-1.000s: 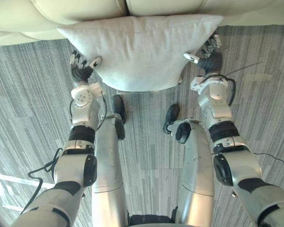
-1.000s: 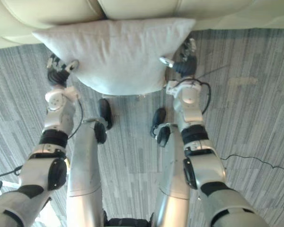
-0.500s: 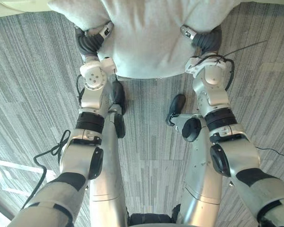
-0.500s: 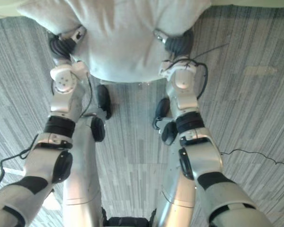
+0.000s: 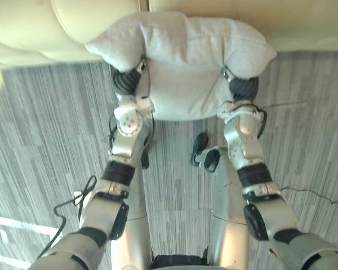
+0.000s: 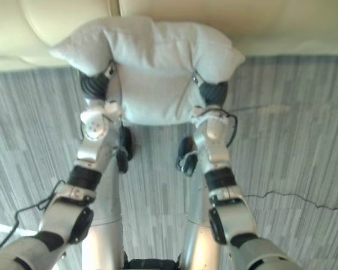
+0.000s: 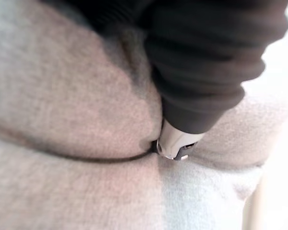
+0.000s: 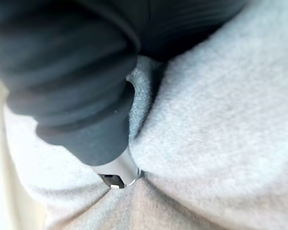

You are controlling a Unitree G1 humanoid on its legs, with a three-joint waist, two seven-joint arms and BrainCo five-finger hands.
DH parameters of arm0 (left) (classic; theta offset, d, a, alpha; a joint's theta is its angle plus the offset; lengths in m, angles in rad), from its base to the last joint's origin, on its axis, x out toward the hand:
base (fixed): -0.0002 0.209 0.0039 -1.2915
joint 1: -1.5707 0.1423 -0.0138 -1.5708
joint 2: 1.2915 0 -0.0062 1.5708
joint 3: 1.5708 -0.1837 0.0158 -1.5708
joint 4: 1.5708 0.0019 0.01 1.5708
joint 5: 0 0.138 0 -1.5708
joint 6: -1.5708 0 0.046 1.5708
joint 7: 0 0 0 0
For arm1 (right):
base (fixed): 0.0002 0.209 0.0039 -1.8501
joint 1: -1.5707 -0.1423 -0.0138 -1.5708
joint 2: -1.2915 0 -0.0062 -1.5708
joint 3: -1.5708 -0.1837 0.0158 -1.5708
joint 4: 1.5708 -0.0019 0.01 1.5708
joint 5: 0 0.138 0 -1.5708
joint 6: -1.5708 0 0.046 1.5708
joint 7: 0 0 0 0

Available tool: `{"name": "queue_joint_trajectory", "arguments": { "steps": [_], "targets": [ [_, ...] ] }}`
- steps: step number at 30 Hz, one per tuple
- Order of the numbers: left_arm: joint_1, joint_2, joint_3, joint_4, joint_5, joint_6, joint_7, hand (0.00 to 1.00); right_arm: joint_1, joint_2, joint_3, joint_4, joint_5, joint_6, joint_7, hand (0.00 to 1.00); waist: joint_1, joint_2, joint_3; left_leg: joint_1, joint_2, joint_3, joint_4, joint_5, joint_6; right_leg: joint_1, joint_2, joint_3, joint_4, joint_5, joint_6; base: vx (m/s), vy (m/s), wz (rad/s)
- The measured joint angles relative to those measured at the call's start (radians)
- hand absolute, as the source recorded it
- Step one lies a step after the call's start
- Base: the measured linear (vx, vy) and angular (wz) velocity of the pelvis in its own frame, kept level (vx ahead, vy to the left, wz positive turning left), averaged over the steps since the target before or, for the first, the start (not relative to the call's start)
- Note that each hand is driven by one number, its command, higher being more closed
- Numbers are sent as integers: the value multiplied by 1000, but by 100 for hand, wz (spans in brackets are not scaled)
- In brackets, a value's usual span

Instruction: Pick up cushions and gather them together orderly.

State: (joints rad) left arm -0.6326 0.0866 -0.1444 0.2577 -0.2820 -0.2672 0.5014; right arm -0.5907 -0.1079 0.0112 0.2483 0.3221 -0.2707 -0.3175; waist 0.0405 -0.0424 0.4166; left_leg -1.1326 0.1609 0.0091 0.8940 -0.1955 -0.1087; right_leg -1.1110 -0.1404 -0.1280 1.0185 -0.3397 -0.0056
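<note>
One cushion (image 5: 183, 62) pinched: left hand (image 5: 127, 83), right hand (image 5: 243, 88) (sofa (image 5: 73, 28) behind).

The left arm (image 5: 121, 147) and right arm (image 5: 245, 145) have silver-grey shells separated by black bands, and each has a rounded pale joint housing at the wrist. The left hand (image 5: 125, 82) and right hand (image 5: 244, 88) carry a dark ribbed cover over back and wrist. The thumb (image 7: 175, 143) is silver with a dark tip.
</note>
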Motion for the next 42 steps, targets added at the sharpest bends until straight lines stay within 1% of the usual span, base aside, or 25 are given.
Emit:
{"name": "queue_joint_trajectory", "arguments": {
  "steps": [2,5,8,10,12,15,18,21,22,24,25,27,28,29,30,31,32,33,34,36,38,39,40,41,42],
  "targets": [
    [92,-14,-31,-68,17,-3,0,100,95,17,4,-68,-10,-6,0,100,0,-1,-3,159,0,12,-72,12,-13,156,3,-13,-72,16,-14,130,-24,-2],
    [223,-33,-63,-160,26,-9,-1,100,228,27,39,-146,-26,-12,0,100,-1,-5,-25,345,0,29,-170,13,-16,339,5,-29,-166,19,-9,159,-23,0],
    [353,-32,-92,-228,27,-11,-10,100,362,29,78,-213,-43,-12,9,100,1,-12,-93,485,-1,48,-258,14,-17,476,14,-30,-260,25,2,172,15,-6],
    [478,-29,-118,-293,27,-14,-29,100,488,28,106,-284,-46,-13,33,100,10,-16,-144,630,-2,77,-349,16,-15,614,19,-28,-358,38,23,179,42,-14],
    [557,-28,-138,-330,27,-24,-45,100,574,28,120,-334,-49,-16,46,100,12,-15,-193,714,-4,98,-405,17,-12,696,22,-24,-432,55,41,204,82,-14],
    [646,-16,-166,-387,26,-37,-74,100,663,29,121,-388,-49,-17,72,100,18,-16,-241,801,-3,128,-453,6,4,793,33,-4,-530,84,60,171,113,-24],
    [691,-11,-185,-398,24,-48,-93,100,695,27,121,-393,-49,-21,81,100,19,-14,-270,849,-7,151,-457,-24,18,836,28,21,-554,105,86,124,143,-29],
    [708,-2,-200,-391,22,-47,-95,100,715,25,120,-384,-50,-20,82,100,19,-12,-270,902,-17,174,-457,-62,38,805,0,28,-415,138,144,36,118,-15],
    [711,10,-207,-388,21,-45,-95,100,731,26,120,-384,-76,-19,82,100,17,-13,-270,934,-26,174,-456,-76,45,778,-19,29,-308,171,165,58,107,8],
    [716,18,-207,-386,19,-43,-95,100,738,25,120,-383,-115,-16,82,100,13,-6,-266,994,-30,163,-459,-99,57,735,-41,39,-163,205,151,101,64,20],
    [717,18,-208,-387,20,-44,-95,100,737,27,120,-379,-128,-16,82,100,13,-5,-277,1003,-31,156,-467,-106,59,712,-44,35,-151,168,144,115,-15,23],
    [713,19,-208,-387,20,-52,-95,100,726,27,121,-370,-129,-17,82,100,14,-14,-287,1015,-30,138,-492,-107,57,693,-42,16,-219,137,132,168,-113,24],
    [710,22,-208,-384,20,-53,-95,100,700,21,120,-339,-128,-20,82,100,12,-16,-290,1023,-28,117,-520,-107,56,688,-27,16,-354,140,123,269,-224,28],
    [707,24,-209,-374,20,-53,-95,100,675,8,121,-303,-128,-20,82,100,10,-18,-292,1037,-25,105,-553,-104,41,684,-4,37,-521,189,106,266,-220,24],
    [703,27,-209,-364,22,-53,-95,100,665,1,121,-284,-128,-20,82,100,8,-21,-294,1046,-28,92,-569,-99,27,694,6,57,-623,236,107,317,-247,39],
    [695,36,-215,-331,23,-51,-95,100,643,-18,127,-234,-128,-19,82,100,-7,-25,-297,1069,-37,50,-596,-96,-14,745,23,73,-766,401,66,351,-220,27],
    [691,34,-230,-301,24,-37,-95,100,626,-57,130,-197,-128,-5,82,100,3,16,-303,1091,-24,-8,-639,-79,-21,755,54,54,-766,391,42,356,-197,17],
    [690,37,-231,-297,25,-32,-95,100,617,-63,130,-183,-128,1,82,100,8,19,-303,1100,-20,-22,-656,-59,-33,743,60,54,-738,380,31,409,-237,-6],
    [687,32,-238,-281,25,-24,-95,100,621,-70,129,-183,-128,19,81,100,2,24,-306,1109,-12,-50,-668,-22,-64,727,62,38,-681,329,17,263,-171,9],
    [687,14,-248,-278,25,-9,-95,100,662,-72,117,-209,-128,25,81,100,-6,31,-310,1108,9,-79,-629,-3,-78,766,70,-4,-664,280,2,327,-218,52],
    [688,0,-255,-277,23,-8,-103,100,738,-75,112,-298,-128,30,81,100,-19,34,-309,998,43,-100,-315,27,-101,879,88,-80,-687,228,-20,345,-223,80],
    [688,0,-255,-277,22,-10,-110,100,751,-75,112,-322,-128,31,81,100,-17,34,-309,972,52,-93,-243,52,-97,902,95,-86,-693,221,-23,226,-123,30],
    [689,0,-253,-279,22,-13,-115,100,774,-83,113,-373,-128,31,81,100,2,33,-312,922,79,-51,-107,138,-77,955,104,-85,-720,209,-38,221,-95,-1],
    [688,-1,-254,-280,22,-13,-117,100,776,-89,112,-391,-128,31,80,100,15,35,-314,908,96,-28,-63,138,-72,977,105,-85,-735,205,-44,197,-48,-6],
    [689,-5,-254,-284,22,-14,-127,100,776,-92,107,-418,-127,29,78,100,18,40,-332,876,116,29,-36,95,-41,1001,104,-84,-762,202,-47,194,-1,-2]
  ]
}}
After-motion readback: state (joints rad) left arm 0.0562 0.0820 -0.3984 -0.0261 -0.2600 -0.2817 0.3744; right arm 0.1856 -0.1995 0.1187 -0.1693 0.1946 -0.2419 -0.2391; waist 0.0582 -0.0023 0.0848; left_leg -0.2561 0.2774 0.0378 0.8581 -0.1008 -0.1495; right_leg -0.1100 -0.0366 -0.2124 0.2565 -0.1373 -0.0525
